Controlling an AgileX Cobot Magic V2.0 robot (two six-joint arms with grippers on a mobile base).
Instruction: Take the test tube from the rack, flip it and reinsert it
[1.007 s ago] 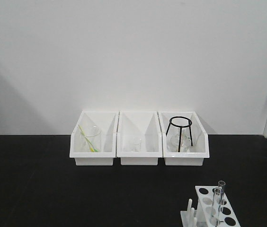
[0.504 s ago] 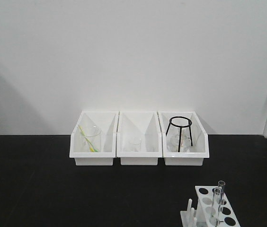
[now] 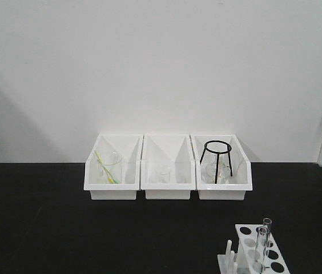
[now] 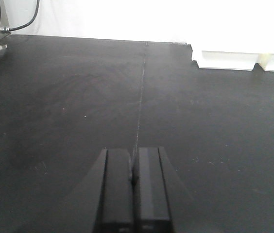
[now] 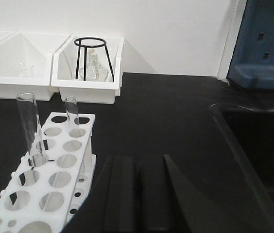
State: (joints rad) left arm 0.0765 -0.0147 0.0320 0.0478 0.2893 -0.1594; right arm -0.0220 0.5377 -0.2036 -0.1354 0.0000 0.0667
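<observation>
Nothing is moving in the front view since a second ago: rack and glass are sitting just where they were. Starting at the hands, the left gripper (image 4: 133, 155) is hanging low over the bare black table (image 4: 54, 97) with its fingers pressed flat together and nothing between them. The right gripper (image 5: 138, 162) is likewise clamped closed on nothing, hanging just to the right of the rack (image 5: 91, 165) without touching it. Both tubes are standing upright in the rack's holes, open ends up: the nearer test tube (image 5: 29, 126) is sitting in the left row, and the farther test tube (image 5: 71, 116) is sitting in the right row, toward the rack's far end. Beyond them, three white bins (image 3: 166, 191) are lining up against the wall, the left one holding a beaker (image 3: 111, 165), the right one a black wire stand (image 3: 216, 157).
</observation>
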